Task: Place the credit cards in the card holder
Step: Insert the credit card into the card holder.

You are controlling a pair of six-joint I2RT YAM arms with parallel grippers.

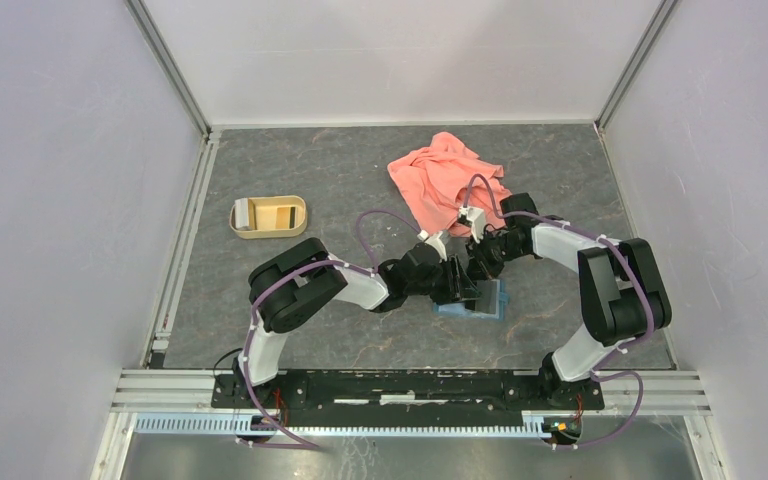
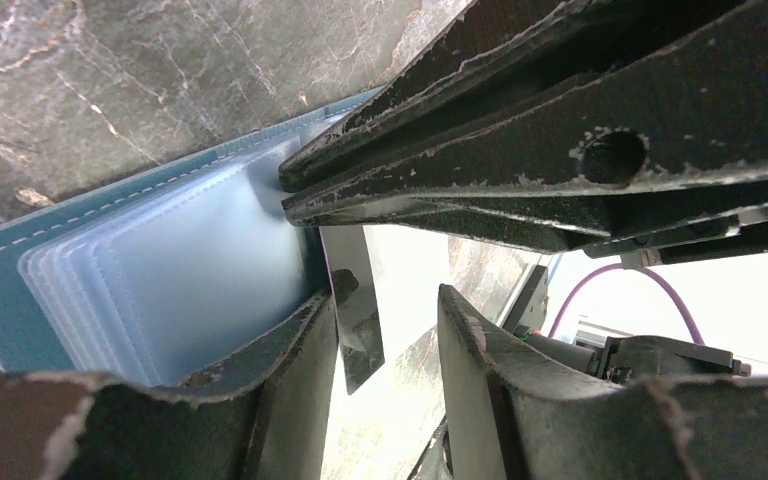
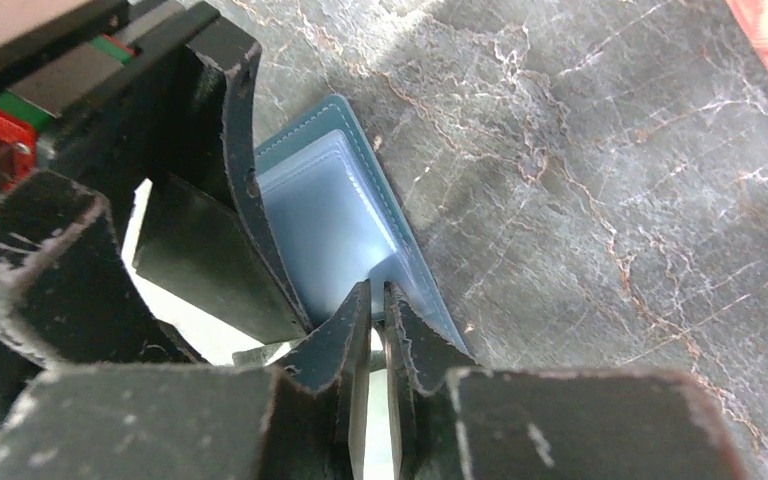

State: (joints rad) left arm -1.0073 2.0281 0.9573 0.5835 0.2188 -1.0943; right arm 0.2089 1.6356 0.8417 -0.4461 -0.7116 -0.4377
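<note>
The teal-blue card holder [image 1: 496,301] lies open on the table, its light-blue sleeves showing in the left wrist view [image 2: 160,270] and the right wrist view [image 3: 330,210]. My right gripper [image 3: 378,292] is shut on a thin edge of its inside and also shows in the top view [image 1: 480,274]. My left gripper [image 2: 388,295] is open right over the holder, one finger on the sleeves; it shows in the top view [image 1: 462,283] too. A thin shiny sheet [image 2: 355,310] stands between its fingers. Orange-gold credit cards [image 1: 281,214] sit in the tan tray.
The tan oval tray [image 1: 305,212] stands at the left of the table, well away from both grippers. A salmon-pink cloth [image 1: 440,175] lies crumpled just behind the right arm. Walls close the table on three sides.
</note>
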